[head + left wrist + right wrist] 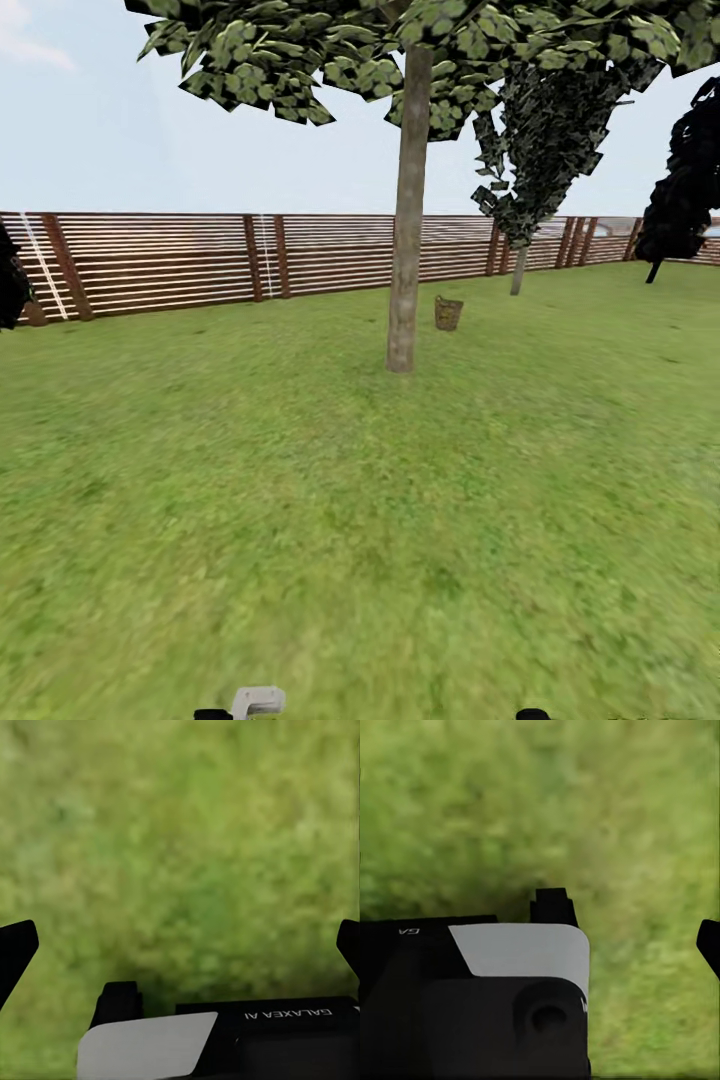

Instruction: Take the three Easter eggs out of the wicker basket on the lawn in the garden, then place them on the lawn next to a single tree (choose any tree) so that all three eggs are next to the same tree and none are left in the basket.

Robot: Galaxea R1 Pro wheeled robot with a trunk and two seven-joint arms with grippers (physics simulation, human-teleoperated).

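Note:
The wicker basket (pixel 448 313) stands far off on the lawn (pixel 330 520), just right of and slightly beyond the tree (pixel 406 230) with its grey-brown trunk. The eggs are hidden; at this distance nothing inside the basket can be made out. My left gripper (pixel 180 941) hangs open over bare grass, its dark fingertips (pixel 16 945) wide apart with nothing between them. In the right wrist view one dark fingertip (pixel 709 943) sits at the picture's edge over grass, and a black and white part of the robot covers the other side.
A brown slatted fence (pixel 200 258) closes the garden behind the tree. A thin-stemmed tree with dark foliage (pixel 545 150) stands further back right, and a black-leaved one (pixel 685 190) at the far right. Bits of my arms (pixel 255 700) peek in at the head view's bottom.

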